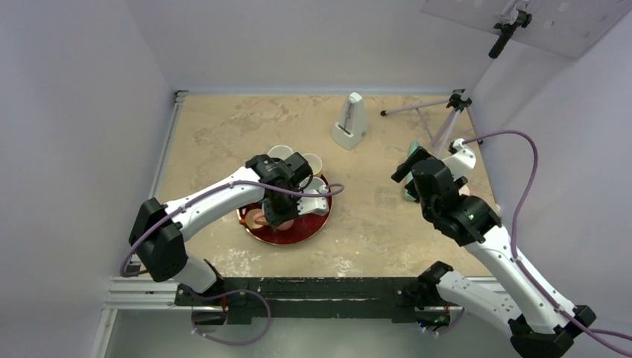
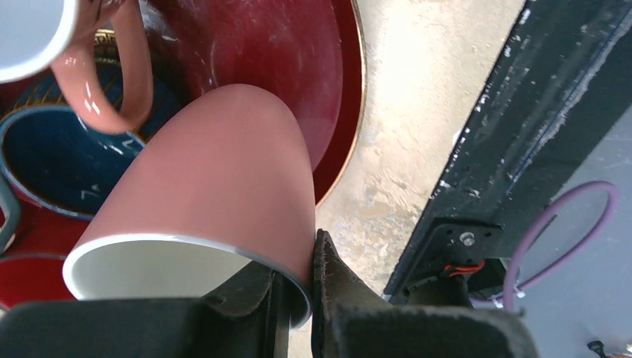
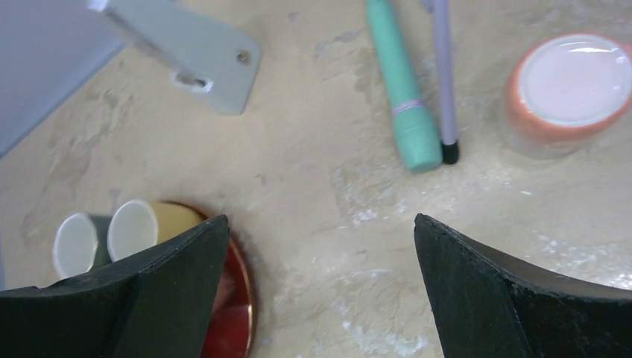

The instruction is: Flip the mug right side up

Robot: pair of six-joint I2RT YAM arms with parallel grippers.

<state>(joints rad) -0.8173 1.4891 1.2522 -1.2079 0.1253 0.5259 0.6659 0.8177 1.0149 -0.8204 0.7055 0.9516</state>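
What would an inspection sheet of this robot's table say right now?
Surface: beige mottled table, pale patches near front.
Job's things: pink mug over red tray, rim pinched; contact with tray unclear.
Clutter: blue dish, two cups, metronome, teal marker, clear jar with salmon lid.
Claws: left claw shut on mug rim; right claw open above table.
Cables: purple cables loop off both arms.
Surroundings: plain walls, tripod at back right.

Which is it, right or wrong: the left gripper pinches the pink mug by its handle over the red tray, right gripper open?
Wrong on one point. The left gripper pinches the pink mug by its rim, one finger inside and one outside, not by its handle, as the left wrist view shows. It is over the red tray, and the right gripper is open.
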